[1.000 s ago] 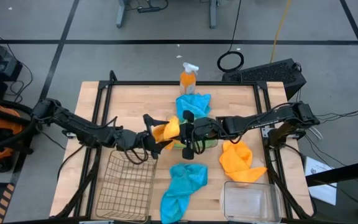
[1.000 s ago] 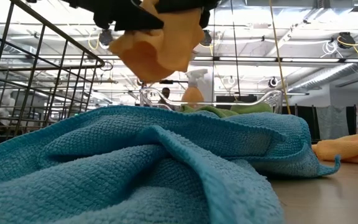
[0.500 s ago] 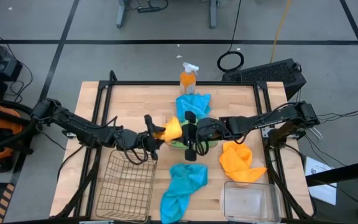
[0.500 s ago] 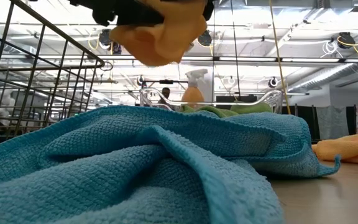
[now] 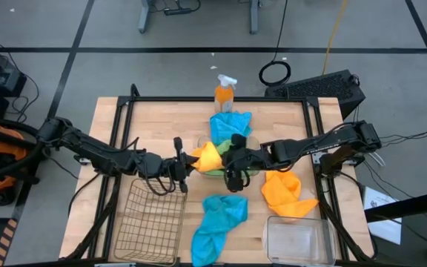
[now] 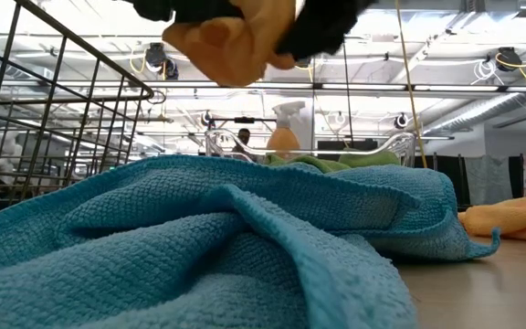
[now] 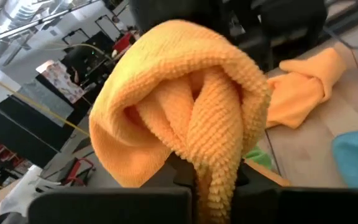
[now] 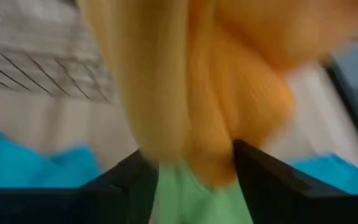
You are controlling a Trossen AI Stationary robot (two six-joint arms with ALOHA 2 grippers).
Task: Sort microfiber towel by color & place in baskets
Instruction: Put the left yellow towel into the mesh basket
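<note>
left tool (image 5: 186, 165) | grips orange towel (image 5: 207, 156) (bunched, folded) | right tool (image 5: 227, 159) letting go of it

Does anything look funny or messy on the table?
Yes. One orange towel hangs in the air between the left gripper and the right gripper, the left holding it and the right letting go. Other towels lie crumpled on the table, and the wire basket has nothing in it.
</note>
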